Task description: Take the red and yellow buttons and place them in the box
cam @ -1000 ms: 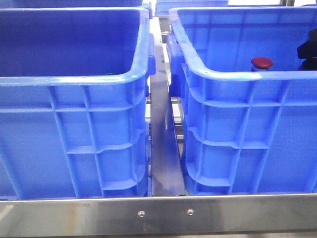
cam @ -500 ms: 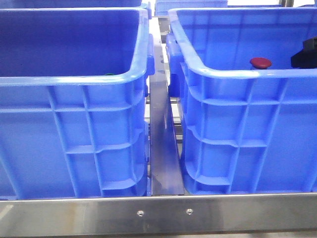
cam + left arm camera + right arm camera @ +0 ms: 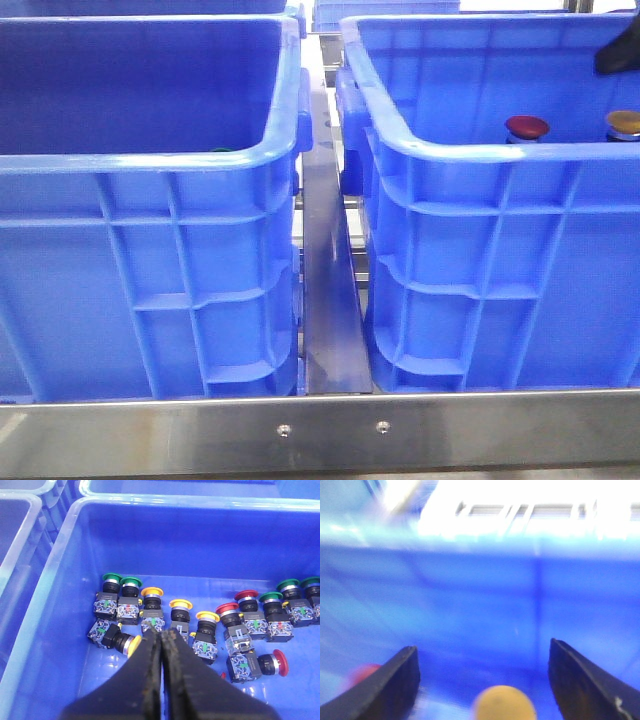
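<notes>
The red button (image 3: 527, 126) and the yellow button (image 3: 624, 123) stand upright side by side inside the right blue box (image 3: 450, 150). Both show blurred in the right wrist view, the yellow one (image 3: 505, 703) and the red one (image 3: 362, 672). My right gripper (image 3: 482, 647) is open and empty, above the yellow button and apart from it. A dark part of it (image 3: 618, 50) shows at the front view's top right edge. My left gripper (image 3: 161, 632) is shut and empty, hovering over the left crate (image 3: 60, 555).
The left crate (image 3: 150, 160) holds several green, yellow and red push buttons (image 3: 205, 630) in a row on its floor. A steel strip (image 3: 325, 290) runs between the two crates. A steel rail (image 3: 320, 430) crosses the front.
My right gripper has lifted up and away inside the right box. The yellow button now stands uncovered beside the red one.
</notes>
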{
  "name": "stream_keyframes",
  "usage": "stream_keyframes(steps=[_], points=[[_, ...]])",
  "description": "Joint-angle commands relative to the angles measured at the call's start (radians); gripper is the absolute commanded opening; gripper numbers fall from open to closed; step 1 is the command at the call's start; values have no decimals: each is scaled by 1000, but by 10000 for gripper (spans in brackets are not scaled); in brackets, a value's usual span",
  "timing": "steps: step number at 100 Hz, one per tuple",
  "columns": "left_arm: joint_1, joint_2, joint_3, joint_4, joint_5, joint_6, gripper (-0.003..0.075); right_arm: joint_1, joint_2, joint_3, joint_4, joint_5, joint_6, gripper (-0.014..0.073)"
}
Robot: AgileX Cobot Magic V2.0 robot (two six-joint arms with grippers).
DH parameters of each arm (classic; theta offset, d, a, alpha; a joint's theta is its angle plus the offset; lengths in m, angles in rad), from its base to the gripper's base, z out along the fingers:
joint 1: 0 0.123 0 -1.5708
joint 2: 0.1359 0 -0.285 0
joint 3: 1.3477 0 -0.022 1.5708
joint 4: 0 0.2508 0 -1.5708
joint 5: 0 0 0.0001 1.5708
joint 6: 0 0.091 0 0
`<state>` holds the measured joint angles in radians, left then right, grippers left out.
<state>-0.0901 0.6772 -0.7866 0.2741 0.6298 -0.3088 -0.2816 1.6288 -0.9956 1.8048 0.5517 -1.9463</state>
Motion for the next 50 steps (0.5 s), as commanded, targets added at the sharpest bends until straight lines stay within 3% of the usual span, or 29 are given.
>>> stream_keyframes(steps=[1,23,50], points=[[3,-4,-25,7,-73,-7,-19,-5,-124,13,119,28,26,561],[3,-4,-25,7,-67,-7,-19,31,-374,150,118,-129,50,561],[3,-4,-25,7,-67,-7,-19,164,-653,277,118,-374,50,561]])
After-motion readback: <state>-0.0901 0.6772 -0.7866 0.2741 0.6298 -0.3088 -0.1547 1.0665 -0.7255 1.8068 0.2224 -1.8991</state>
